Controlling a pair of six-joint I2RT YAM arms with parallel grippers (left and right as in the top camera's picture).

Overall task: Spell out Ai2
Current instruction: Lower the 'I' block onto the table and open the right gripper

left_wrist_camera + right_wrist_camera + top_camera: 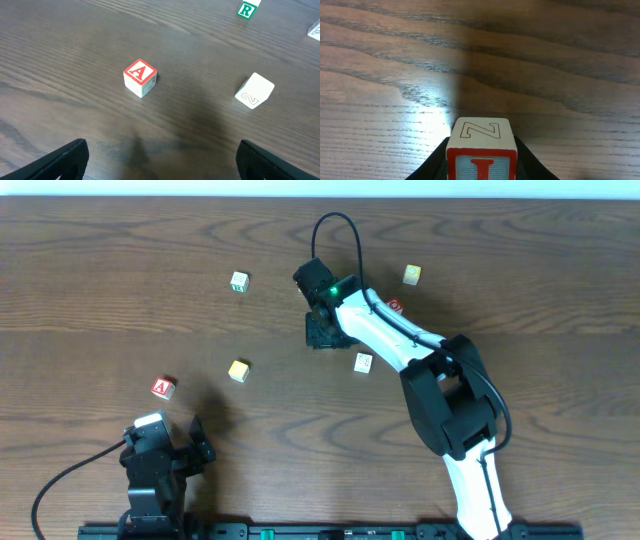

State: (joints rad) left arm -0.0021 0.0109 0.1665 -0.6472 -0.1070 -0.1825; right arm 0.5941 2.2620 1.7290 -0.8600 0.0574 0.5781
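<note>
A red A block (163, 388) sits at the left of the table and shows in the left wrist view (140, 78). A yellow block with a 2 on its side (238, 370) lies right of it, also in the left wrist view (254, 90). My left gripper (170, 442) (160, 160) is open and empty, below the A block. My right gripper (322, 332) is shut on a block (481, 149) with a red-framed I on one face and a Z outline on top, held over bare table at the middle.
A green R block (239, 281) lies at the upper left, also in the left wrist view (246, 9). A white block (364, 363), a red-marked block (396, 307) and a yellow block (412, 275) lie around the right arm.
</note>
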